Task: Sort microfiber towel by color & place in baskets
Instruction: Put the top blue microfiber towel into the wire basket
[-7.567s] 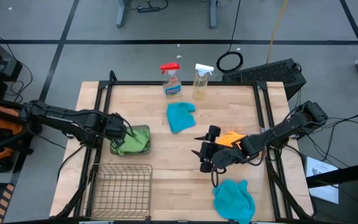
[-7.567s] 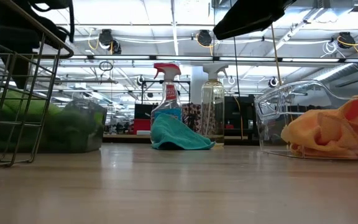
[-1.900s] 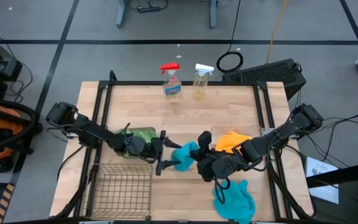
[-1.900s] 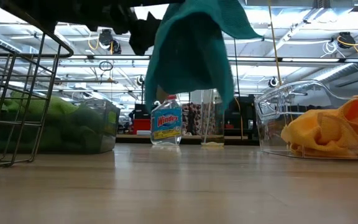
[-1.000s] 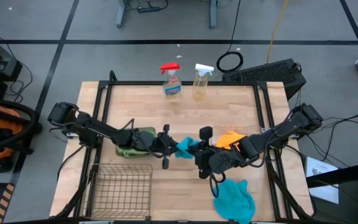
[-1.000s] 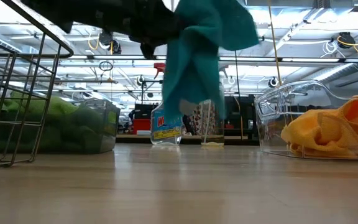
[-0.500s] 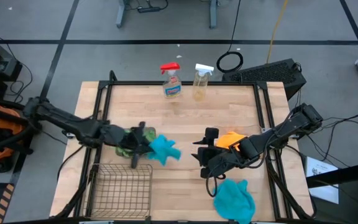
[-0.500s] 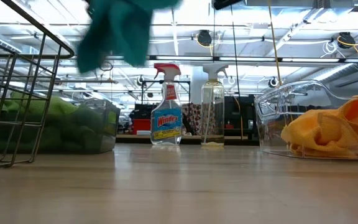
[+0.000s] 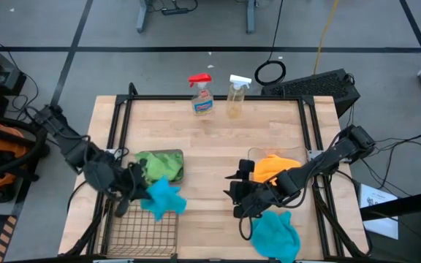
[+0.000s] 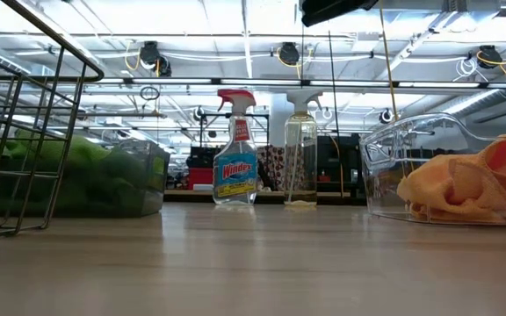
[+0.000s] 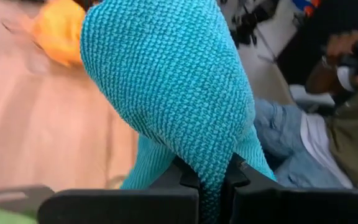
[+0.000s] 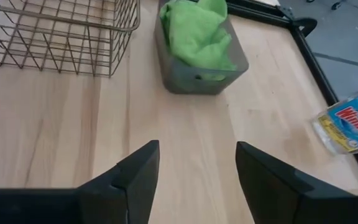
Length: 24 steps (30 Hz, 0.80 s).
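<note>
**Over the wire basket: a teal towel in the left grip**

Above the rim of the wire-mesh basket (image 9: pixel 146 223), a teal towel (image 9: pixel 162 197) hangs pinched tight in the left gripper (image 9: pixel 134 191), folds spilling past the clamped fingertips (image 11: pixel 188 177) in the left wrist view. Just beside it, toward the back of the table, sits the smoky grey tub (image 9: pixel 161 165) stuffed with green towels (image 9: pixel 156 167). Across the wooden table (image 9: pixel 210 139), on the right side, stands the clear tub (image 10: pixel 429 167) holding yellow-orange towels (image 9: pixel 272 164). Near the front edge, close to that tub, lies a second teal towel (image 9: pixel 275 234) flat on the wood. Over the boards between the clear tub and that second towel hovers the right gripper (image 9: pixel 234 196), fingers (image 12: pixel 135 171) partly open and holding nothing. At the far edge stand two spray bottles, one blue-labelled with a red trigger (image 9: pixel 202 95), one clear (image 9: pixel 236 95), touching neither cloth nor tub.
</note>
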{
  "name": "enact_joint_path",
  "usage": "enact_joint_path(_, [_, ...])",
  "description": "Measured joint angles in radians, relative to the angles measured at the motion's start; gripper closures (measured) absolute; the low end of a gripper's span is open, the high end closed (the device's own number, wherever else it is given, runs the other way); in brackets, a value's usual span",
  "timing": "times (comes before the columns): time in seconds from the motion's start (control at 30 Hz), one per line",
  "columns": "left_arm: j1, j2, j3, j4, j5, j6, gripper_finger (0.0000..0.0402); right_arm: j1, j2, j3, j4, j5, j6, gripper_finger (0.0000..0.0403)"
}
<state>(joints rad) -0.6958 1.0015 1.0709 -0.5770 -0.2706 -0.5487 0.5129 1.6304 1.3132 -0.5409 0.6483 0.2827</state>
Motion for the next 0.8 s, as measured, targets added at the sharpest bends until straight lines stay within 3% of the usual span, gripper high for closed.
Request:
enact_joint_path(0.13, [-0.075,0.063,0.056,-0.094,0.004,-0.098,0.0394,0.008,0.026,-0.001,0.009,0.000,0.024,0.0205])
enact_joint_path(0.5, [-0.242,0.204,0.059,-0.220,0.093,-0.385,0.0394,0.034,0.054,-0.001,0.110,0.001,0.035,0.0219])
enact_joint_path(0.67, [-0.270,0.239,0.059,-0.335,0.110,-0.530,0.0394,0.040,0.054,-0.001,0.138,0.002,0.043,0.0224])
enact_joint_path(0.8, [-0.273,0.269,0.049,-0.368,0.111,-0.537,0.0384,0.042,0.054,-0.001,0.161,0.001,0.054,0.0227])
